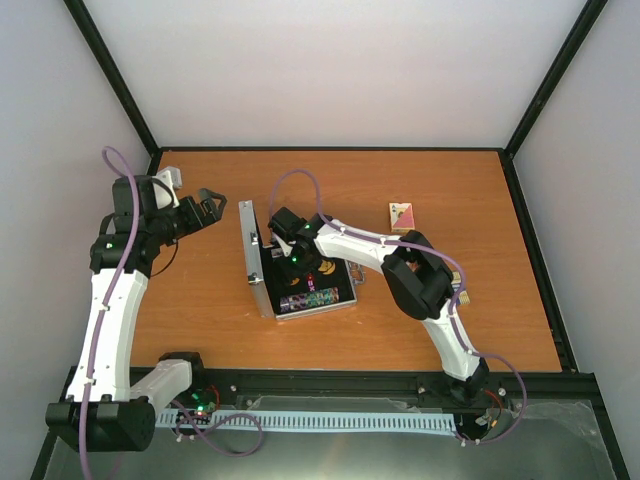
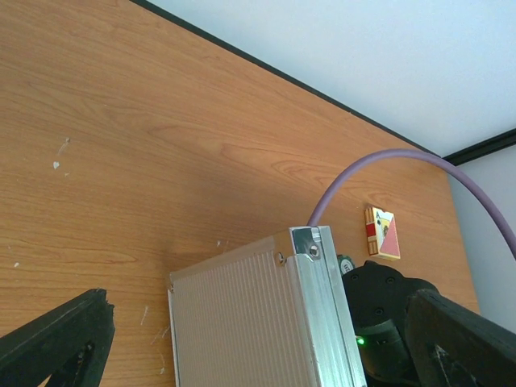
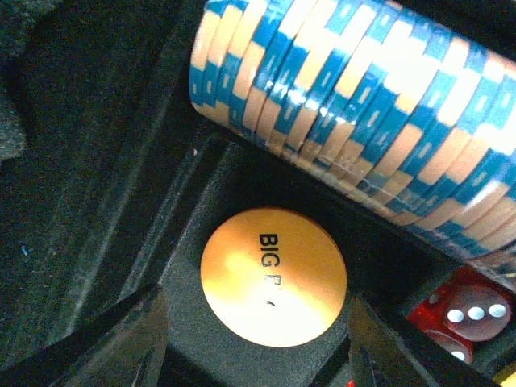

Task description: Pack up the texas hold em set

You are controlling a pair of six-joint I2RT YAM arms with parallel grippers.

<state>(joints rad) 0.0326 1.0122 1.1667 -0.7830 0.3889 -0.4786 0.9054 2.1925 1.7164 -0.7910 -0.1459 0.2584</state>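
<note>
So the texas hold em set (image 1: 254,255) sits about mid surface (image 1: 480,290). It's a flat silver ribbed aluminium case, open, with the lid standing up on its left side and the black-lined tray lying flat to the right of it. There's a row of multicoloured chips (image 1: 312,298) along the tray's near edge.

Up close from the right wrist you get a slanted row of blue-and-cream chips (image 3: 363,121). Below that, a round orange button (image 3: 272,276) printed "BIG" plus something lost in glare lies flat in its own black pocket. A couple of red see-through dice (image 3: 472,310) are in the next pocket over.

The right tool (image 3: 254,359) is down inside the tray, jaws parted with a finger either side of that button, not clamped on it. The left tool (image 1: 205,212) hangs left of the lid, spread wide, holding nothing.

A red card deck (image 1: 402,216) lies on the surface, off to the case's far right.
</note>
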